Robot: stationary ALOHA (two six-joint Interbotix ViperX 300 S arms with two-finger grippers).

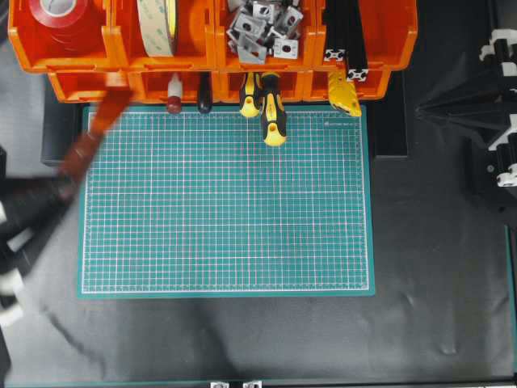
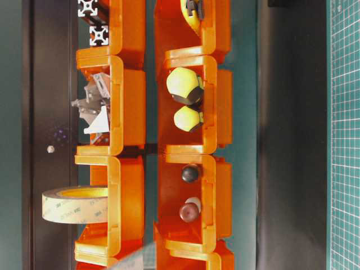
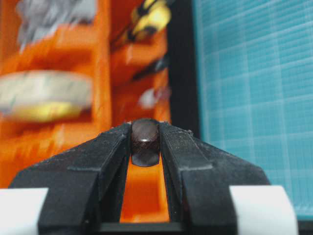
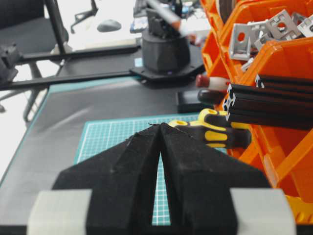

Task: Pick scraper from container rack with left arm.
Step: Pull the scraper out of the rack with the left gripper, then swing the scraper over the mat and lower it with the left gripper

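The left gripper is clamped on the scraper: in the left wrist view its two black fingers press on either side of the dark reddish-brown handle end, with only the handle's width between them. Overhead, the scraper appears as a motion-blurred reddish streak over the mat's upper-left corner — its long axis runs diagonally, the upper end pointing toward the lower tier of the container rack, the lower end leading down-left into the blurred gripper at the picture's left edge. Which end is the blade cannot be made out through the blur.

The green cutting mat lies just in front of the rack. From the rack's lower bins protrude two yellow-black screwdrivers, a black-handled tool and a small red-knobbed white tool (all with handles toward the mat). The upper bins hold red tape, a pale tape roll, metal brackets and black aluminium profiles.

The right gripper — well apart at the right side — has its fingertips meeting at the tip and holds nothing.
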